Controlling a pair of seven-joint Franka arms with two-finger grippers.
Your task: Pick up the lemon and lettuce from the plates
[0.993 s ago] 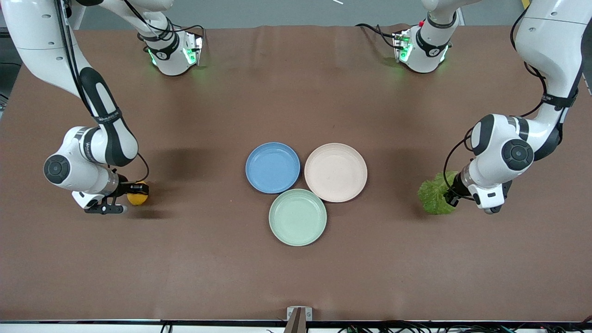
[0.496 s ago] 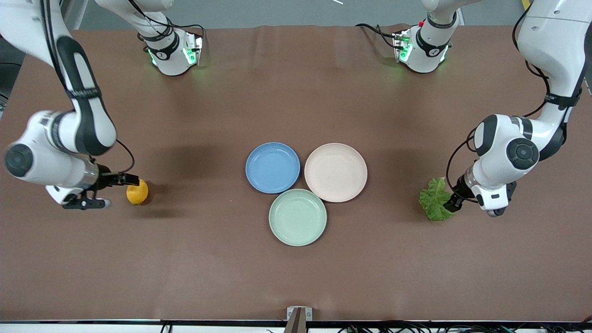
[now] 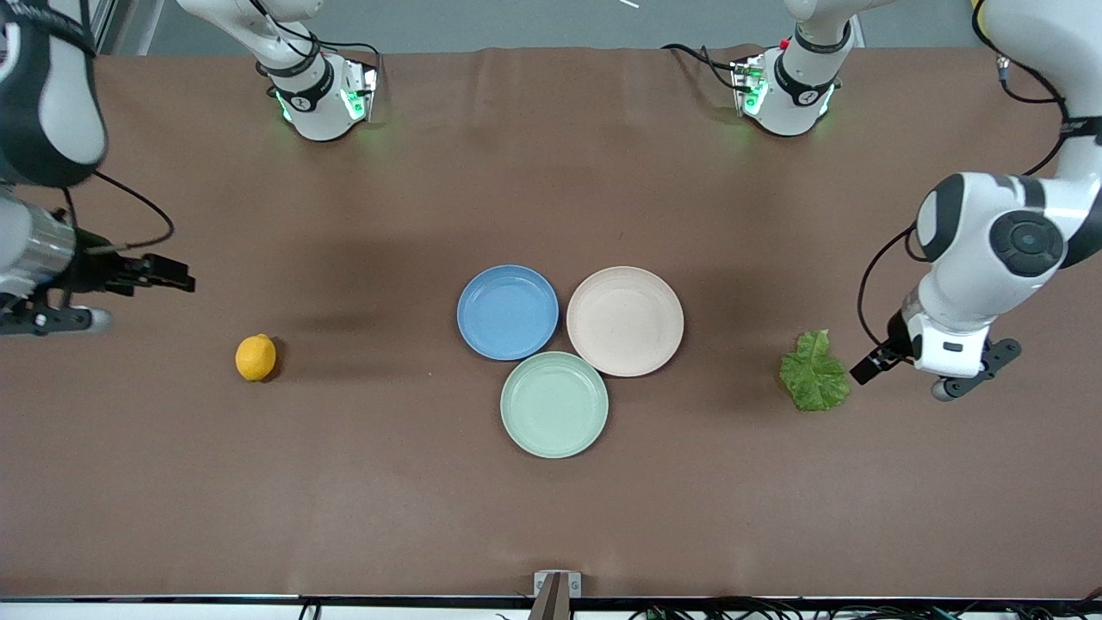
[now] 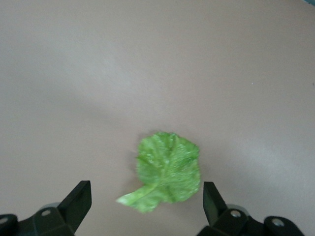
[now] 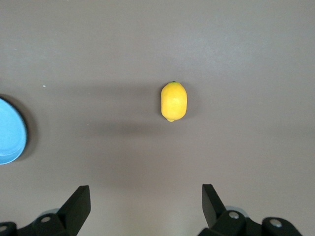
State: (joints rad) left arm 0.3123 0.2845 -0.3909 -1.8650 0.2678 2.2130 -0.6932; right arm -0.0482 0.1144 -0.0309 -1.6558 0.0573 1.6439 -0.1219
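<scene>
The lemon lies on the bare table toward the right arm's end, well clear of the plates; it also shows in the right wrist view. My right gripper hangs open and empty above the table beside the lemon. The lettuce lies flat on the table toward the left arm's end and shows in the left wrist view. My left gripper is open and empty, raised just beside the leaf. The blue plate and beige plate stand empty mid-table.
An empty mint-green plate touches both plates, nearer the front camera. The blue plate's rim shows at the edge of the right wrist view. The arm bases stand along the table's robot edge.
Both grippers have let go, opened and risen away. The lemon and lettuce stay on the table where they were set.
</scene>
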